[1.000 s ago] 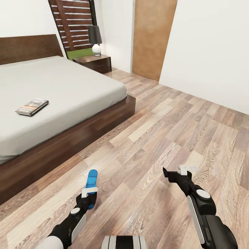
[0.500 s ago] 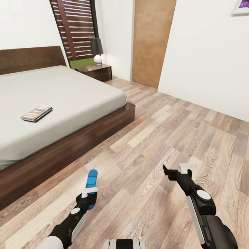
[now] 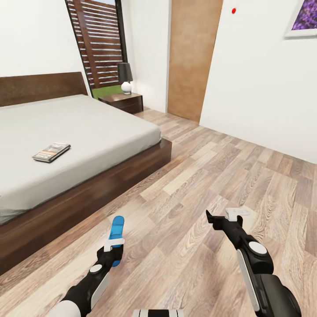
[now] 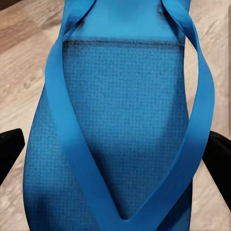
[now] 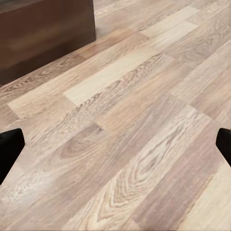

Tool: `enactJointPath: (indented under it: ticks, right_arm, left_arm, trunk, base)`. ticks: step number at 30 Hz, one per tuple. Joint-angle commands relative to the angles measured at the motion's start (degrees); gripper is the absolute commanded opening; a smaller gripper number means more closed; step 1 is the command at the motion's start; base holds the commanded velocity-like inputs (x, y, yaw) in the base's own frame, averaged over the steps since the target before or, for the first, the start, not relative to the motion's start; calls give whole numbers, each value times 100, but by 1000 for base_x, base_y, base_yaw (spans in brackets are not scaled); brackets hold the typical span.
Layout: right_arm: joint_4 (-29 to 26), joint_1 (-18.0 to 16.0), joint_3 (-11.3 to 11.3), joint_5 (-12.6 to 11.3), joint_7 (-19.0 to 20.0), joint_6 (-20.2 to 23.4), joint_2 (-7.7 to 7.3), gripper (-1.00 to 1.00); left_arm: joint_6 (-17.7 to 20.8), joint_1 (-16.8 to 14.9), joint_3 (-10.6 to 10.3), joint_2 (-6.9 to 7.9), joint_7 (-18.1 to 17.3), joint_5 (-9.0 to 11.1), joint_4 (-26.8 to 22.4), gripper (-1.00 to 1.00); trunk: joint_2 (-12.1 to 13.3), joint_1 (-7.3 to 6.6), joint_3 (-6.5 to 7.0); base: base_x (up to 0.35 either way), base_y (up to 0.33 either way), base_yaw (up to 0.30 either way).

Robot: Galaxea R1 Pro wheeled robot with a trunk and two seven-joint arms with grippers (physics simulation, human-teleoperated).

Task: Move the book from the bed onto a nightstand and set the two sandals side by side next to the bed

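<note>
Our left gripper (image 3: 115,243) is clamped on a blue sandal (image 3: 117,232), black fingers (image 4: 9,151) pressed against both sides of the sole, and the sandal sticks out past the fingertips, held up over the wood floor (image 3: 211,176) just off the foot corner of the bed (image 3: 66,132). Our right gripper (image 3: 222,215) is spread wide with nothing in it, hanging above bare planks well apart from the sandal. The book (image 3: 51,152) lies flat on the mattress, and a nightstand (image 3: 123,101) with a lamp (image 3: 125,76) on top sits at the far side by the headboard.
</note>
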Motion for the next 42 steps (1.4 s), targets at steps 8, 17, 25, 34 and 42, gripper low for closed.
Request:
enactJointPath:
  ticks: [8,17,25,34,42]
  right_arm:
    - [-8,4,130,42,45,12,7,100]
    - [-8,6,316,42,45,16,10,100]
    - [-8,6,355,42,45,64,4,100]
    - [-8,6,365,41,45,21,9,100]
    - [-8,8,391,35,45,14,11,100]
  left_arm:
    - [-23,-3,-52,4,49,59,5,-100]
    - [-18,-3,-52,4,49,59,10,-100]
    - [-16,-3,-52,4,49,59,13,-100]
    - [77,-3,-52,4,56,59,10,-100]
    - [104,-3,-52,4,63,59,10,-100]
  trunk:
    - [9,-21,174]
    - [21,-45,373]
    - [32,-65,550]
    - [44,-88,750]
    - [60,-112,926]
  base:
    - [0,0,0]
    - [0,0,0]
    - [0,0,0]
    - [0,0,0]
    - [0,0,0]
